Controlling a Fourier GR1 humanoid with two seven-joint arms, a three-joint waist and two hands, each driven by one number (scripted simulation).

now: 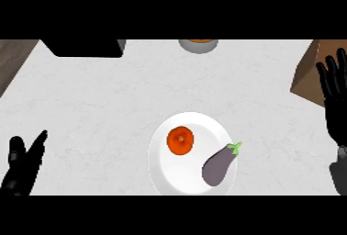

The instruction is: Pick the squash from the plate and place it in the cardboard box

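A white plate [196, 120] lies at the counter's lower middle. On it sits a round orange squash [181, 140], left of centre. A purple eggplant [220, 165] with a green stem lies over the plate's right rim. The brown cardboard box [313, 73] shows partly at the right edge. My right hand [334, 98] stands open with fingers up at the right edge, in front of the box and well right of the plate. My left hand [21, 160] rests open at the lower left, far from the plate. Neither hand holds anything.
A black object [85, 47] sits at the top left. A grey bowl with something orange inside [198, 45] is cut off by the top edge. The dark floor shows past the counter's left edge [13, 62].
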